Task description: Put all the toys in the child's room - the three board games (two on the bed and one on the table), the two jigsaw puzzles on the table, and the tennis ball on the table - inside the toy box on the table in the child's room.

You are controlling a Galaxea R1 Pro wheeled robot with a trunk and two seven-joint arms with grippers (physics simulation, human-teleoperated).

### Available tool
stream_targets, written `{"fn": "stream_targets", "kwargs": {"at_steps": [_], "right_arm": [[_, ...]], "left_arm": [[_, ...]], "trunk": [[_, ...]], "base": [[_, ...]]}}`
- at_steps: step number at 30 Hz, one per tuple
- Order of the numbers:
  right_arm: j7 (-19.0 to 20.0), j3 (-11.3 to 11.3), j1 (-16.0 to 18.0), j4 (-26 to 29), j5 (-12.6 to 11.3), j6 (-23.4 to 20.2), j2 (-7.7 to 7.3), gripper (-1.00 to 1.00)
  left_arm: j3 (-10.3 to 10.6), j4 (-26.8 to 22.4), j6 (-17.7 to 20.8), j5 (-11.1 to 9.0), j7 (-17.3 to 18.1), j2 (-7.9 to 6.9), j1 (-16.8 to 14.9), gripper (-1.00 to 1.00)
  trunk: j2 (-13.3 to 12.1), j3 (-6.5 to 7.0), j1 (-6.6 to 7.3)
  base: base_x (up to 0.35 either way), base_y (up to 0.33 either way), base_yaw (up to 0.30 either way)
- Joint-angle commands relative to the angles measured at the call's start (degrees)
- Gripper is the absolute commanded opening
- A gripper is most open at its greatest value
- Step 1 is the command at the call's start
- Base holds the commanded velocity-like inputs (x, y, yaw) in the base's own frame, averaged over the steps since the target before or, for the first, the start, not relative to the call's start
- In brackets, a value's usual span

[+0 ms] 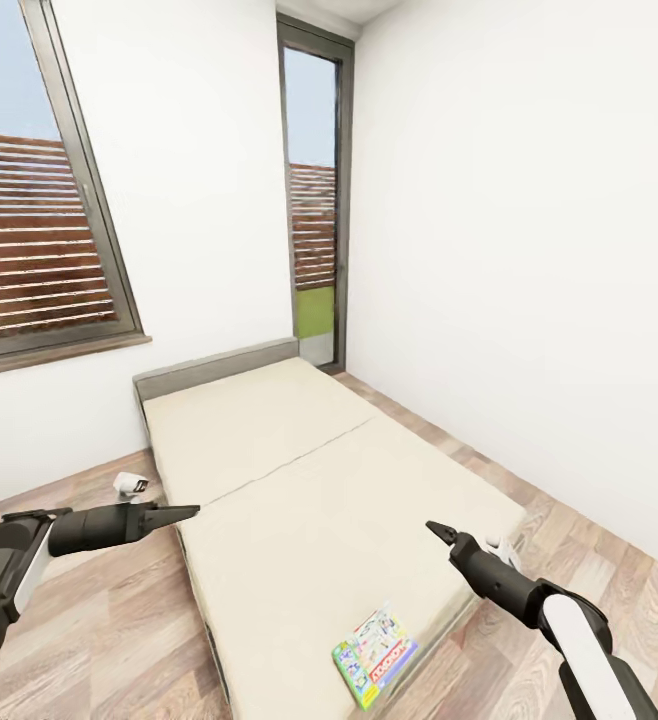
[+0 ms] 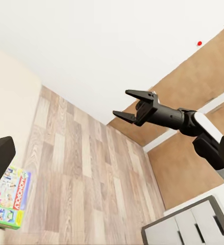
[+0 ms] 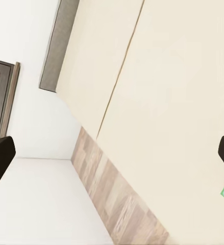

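Board game (image 1: 373, 655) is being approached, nothing gripped yet. Right claw (image 1: 435, 529) is being held above the bed (image 1: 299, 480), pointed toward the mattress; in the left wrist view the same claw (image 2: 128, 104) is seen with fingers spread apart and empty. Left claw (image 1: 187, 511) is being held over the bed's left edge, nothing held; how far it is parted cannot be told. The white-green box is lying flat near the bed's front corner, closer to the right arm, well apart from both claws.

Judged best handling: the right claw is to be lowered and drawn back toward the box, fingers closed across a short edge, since a flat box on soft mattress gives little lip; pressing down would sink it. The overhanging corner side is likely easier to pinch.

Writing: a red logo band is printed across the lid (image 2: 9, 196); its letters read "MONOPOLY". No second game is being seen on the bed.
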State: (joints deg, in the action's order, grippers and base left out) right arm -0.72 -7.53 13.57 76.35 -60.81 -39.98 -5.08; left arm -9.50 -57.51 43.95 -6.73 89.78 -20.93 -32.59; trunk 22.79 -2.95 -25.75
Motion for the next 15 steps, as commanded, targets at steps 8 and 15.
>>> {"fn": "stream_targets", "kwargs": {"at_steps": [8,15], "right_arm": [[-0.1,0.2,0.0,0.1,-0.2,-0.3,-0.02,1.0],[-0.1,0.2,0.0,0.1,-0.2,-0.3,-0.02,1.0]], "left_arm": [[0.0,0.0,0.6,0.0,0.2,-0.01,0.0,1.0],[0.0,0.0,0.6,0.1,0.2,-0.03,0.0,1.0]], "trunk": [[0.1,-0.13,-0.04],[0.1,-0.13,-0.04]], "base": [[0.0,-0.11,0.089],[0.0,-0.182,0.254]]}}
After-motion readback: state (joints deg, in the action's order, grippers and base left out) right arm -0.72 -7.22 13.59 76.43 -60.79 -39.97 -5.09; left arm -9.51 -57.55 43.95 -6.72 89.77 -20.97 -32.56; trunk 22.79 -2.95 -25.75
